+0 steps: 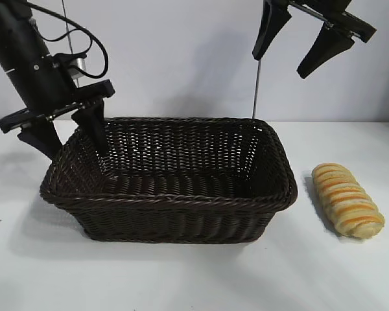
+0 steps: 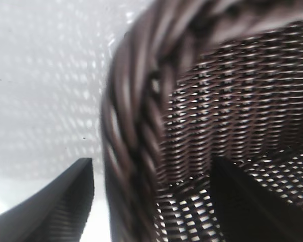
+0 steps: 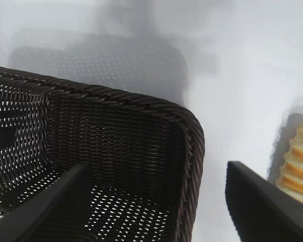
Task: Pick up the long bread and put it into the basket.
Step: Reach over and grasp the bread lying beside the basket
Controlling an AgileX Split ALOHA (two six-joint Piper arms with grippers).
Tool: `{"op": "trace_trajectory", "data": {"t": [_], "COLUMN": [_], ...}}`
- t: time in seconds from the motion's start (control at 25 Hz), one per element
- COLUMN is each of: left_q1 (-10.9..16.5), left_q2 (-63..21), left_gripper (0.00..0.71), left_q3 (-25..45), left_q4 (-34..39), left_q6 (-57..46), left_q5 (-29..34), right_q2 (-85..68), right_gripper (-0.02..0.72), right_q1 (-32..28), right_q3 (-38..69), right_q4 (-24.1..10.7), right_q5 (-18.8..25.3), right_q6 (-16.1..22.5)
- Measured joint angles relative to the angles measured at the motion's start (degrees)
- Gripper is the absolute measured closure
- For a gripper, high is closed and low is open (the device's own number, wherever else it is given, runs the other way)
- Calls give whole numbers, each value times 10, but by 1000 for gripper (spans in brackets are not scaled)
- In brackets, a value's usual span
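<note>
The long bread (image 1: 347,199) lies on the white counter (image 1: 194,278) just beside the basket (image 1: 168,197), on the right arm's side, not yet picked up. The right claw (image 1: 298,48) hangs spread and empty high above the basket's far right corner, probably placed to descend on the loaf. The left claw (image 1: 71,129) straddles the basket's left rim, its fingers (image 2: 55,206) spread either side without pinching it, perhaps to steady the basket.

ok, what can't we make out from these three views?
- Basket floor: the exterior view hides its near part behind the front wall.
- Bread: the right wrist view cuts most of it off at the frame edge; the left wrist view misses it.
- Left pincer: whether its fingers, either side of the rim, touch the wicker; the left wrist view is blurred.
- Right pincer: its arm is cut off by the top edge.
</note>
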Motion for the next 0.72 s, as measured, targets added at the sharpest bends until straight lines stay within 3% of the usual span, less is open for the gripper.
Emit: {"op": "trace_trajectory", "data": {"t": [0.32,0.72], "left_q1": [0,0], "left_q2": [-57,-61], "left_gripper": [226,226], "left_q3": [0,18], "left_q4": [-24,-78], "left_q6": [-13,-15], "left_q5": [14,-13], "right_q2": [0,0], "right_gripper": [166,166], "right_q1": [0,0], "right_q3": [0,0], "right_q4": [0,1], "right_q5": [0,0], "right_q6": [0,0]}}
